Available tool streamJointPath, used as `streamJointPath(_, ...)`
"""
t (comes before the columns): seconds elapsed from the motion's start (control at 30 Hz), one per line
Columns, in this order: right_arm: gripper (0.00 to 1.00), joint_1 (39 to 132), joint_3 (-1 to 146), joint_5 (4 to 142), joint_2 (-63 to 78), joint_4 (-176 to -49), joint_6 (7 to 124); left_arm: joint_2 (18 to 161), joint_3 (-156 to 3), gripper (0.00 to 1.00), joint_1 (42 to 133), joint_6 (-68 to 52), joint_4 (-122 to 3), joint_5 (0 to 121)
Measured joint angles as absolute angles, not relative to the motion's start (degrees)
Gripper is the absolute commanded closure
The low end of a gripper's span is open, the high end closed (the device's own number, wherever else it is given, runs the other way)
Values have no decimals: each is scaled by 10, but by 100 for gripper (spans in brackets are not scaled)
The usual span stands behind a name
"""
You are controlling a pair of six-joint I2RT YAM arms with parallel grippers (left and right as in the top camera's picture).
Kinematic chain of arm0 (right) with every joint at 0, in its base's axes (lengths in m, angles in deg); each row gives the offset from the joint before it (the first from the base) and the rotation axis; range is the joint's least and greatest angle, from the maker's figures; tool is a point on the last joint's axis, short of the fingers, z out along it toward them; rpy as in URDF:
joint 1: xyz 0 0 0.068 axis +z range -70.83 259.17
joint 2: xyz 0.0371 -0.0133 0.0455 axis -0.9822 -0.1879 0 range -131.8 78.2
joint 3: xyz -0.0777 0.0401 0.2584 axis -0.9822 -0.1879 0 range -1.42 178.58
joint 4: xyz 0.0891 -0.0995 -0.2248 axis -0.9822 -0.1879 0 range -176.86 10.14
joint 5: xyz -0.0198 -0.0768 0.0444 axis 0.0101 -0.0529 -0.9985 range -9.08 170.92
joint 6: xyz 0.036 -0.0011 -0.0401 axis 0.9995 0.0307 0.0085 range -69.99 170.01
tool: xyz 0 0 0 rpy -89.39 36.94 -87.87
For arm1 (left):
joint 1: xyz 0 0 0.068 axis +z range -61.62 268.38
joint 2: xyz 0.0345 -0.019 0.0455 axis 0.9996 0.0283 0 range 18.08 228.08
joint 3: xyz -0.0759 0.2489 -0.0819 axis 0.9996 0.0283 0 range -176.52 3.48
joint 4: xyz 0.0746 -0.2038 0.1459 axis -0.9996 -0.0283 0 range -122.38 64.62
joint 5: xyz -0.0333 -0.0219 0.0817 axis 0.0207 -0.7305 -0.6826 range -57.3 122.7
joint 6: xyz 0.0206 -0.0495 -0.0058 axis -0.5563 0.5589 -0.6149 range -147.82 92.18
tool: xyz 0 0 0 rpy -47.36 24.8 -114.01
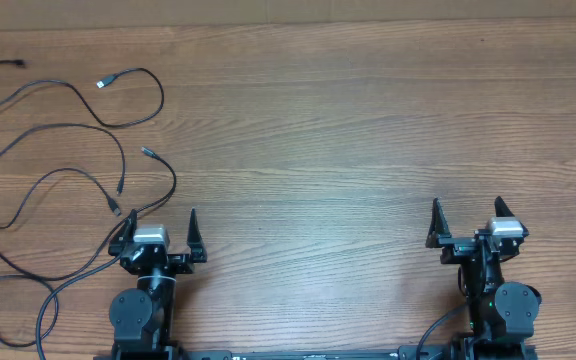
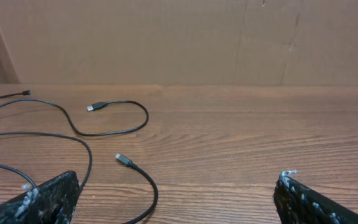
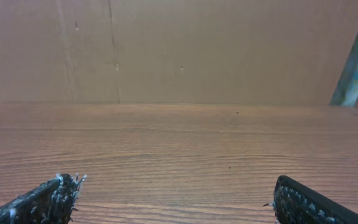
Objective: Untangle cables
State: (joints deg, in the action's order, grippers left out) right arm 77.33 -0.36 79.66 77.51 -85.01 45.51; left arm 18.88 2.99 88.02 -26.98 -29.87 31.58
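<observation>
- Overhead view for location: find the cables (image 1: 68, 150) sprawled in loose black loops over the left part of the table (image 1: 348, 120), ahead of and to the left of the left gripper (image 1: 161, 216). None on the right half.
- Left wrist view for detail: note a silvery plug (image 2: 94, 107) farther out and a dark plug (image 2: 123, 160) nearer, just ahead of the left gripper (image 2: 179, 177).
- Left gripper spread wide, grasping nothing, with one strand passing close beside it.
- Right gripper (image 1: 468, 205) likewise released and empty, well apart from every cord.
- Judged light and limp. Expect dragging and snaking along the wood rather than lifting as one piece.
- Judged thin and flat-lying, so likely to slide out from between the pads unless pinched squarely.
- Best taken at a plug or just behind it, as the thicker, stiffer part. Nearest candidate: the dark plug.
- Appear to cross at the lower left, though too fine to say which strand lies on top. Better pulled gently by a free end, to avoid tightening a loop.
</observation>
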Motion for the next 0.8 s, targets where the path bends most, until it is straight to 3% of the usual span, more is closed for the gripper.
streamJointPath(0.8,0,789,-4,797,775,-850,455,189,30,1,880,-270,-299,316)
